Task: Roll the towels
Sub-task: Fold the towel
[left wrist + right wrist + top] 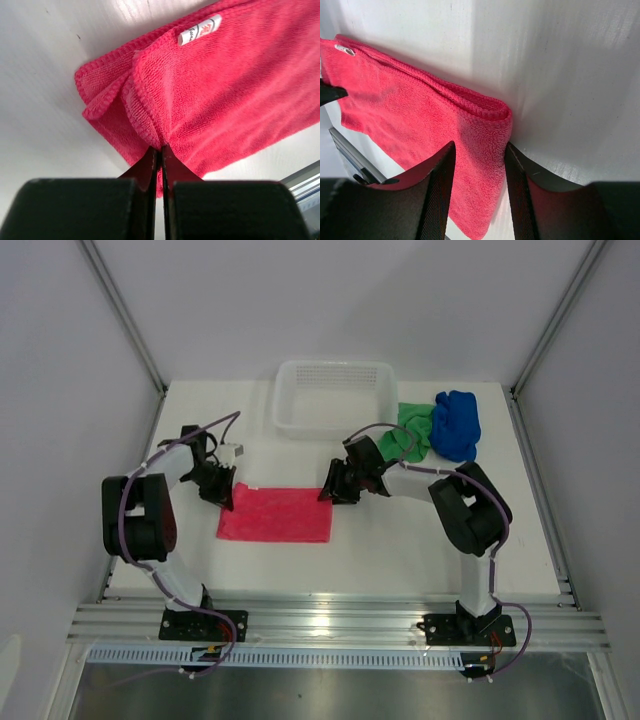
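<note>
Bright pink terry-cloth towel [275,515] lies folded into a flat band on the white table [400,550], mid-workspace, between the two arms. Small white tag [200,30] shows near its far edge.

Left gripper [160,150]: fingers pinched tight on the towel's left end, cloth bunched and lifted a little there.

Right gripper [479,150]: fingers partly apart, straddling the folded right end; cloth lies between and under them, no pinch seen.

Green cloth towel [412,430] and royal blue cloth towel [458,425] sit crumpled, touching each other, at the far right beside the white plastic mesh basket [335,365]. Neither is rolled.

Judgement: first towel, step is laying the band out straight; rolling not yet begun. Next move calls for the right fingers to close on the end fold, then turn it over onto the band without dragging the cloth askew.
</note>
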Available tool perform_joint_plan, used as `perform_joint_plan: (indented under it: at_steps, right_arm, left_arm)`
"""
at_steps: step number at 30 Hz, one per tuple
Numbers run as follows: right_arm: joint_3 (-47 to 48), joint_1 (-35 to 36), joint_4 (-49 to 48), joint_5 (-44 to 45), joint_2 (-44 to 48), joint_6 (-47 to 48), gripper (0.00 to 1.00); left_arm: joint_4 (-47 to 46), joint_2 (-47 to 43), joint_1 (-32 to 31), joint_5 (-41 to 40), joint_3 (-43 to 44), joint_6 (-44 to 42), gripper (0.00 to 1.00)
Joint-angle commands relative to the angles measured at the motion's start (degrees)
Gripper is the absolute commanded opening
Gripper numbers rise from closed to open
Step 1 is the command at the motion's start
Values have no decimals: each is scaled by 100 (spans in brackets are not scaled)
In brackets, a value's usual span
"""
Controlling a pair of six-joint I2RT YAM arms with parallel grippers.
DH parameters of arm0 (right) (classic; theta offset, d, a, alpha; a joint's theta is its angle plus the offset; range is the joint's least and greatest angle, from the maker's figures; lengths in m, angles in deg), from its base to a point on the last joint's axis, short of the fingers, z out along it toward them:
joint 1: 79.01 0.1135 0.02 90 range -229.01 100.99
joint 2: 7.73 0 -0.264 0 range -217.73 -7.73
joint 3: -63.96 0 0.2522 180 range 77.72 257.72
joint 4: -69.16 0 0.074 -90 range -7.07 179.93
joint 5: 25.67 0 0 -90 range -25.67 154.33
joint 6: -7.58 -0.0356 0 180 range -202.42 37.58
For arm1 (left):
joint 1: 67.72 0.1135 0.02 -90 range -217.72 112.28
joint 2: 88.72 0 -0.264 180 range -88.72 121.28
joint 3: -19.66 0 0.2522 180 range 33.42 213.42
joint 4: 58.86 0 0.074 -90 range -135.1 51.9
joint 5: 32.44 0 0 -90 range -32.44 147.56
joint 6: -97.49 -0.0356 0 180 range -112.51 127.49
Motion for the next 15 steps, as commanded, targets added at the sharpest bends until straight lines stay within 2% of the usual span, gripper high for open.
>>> perform_joint_plan:
  at_steps: [1, 7, 15]
  right_arm:
    - [95, -6, 274, 4, -173, -25, 47]
    - [86, -6, 283, 13, -199, 1, 46]
    - [235, 2, 423, -22, -279, 89, 47]
  left_arm:
    - [194, -672, 93, 258, 180, -17, 1]
    - [721, -1208, 181, 487, 312, -122, 1]
    - [617, -568, 541, 338, 163, -263, 1]
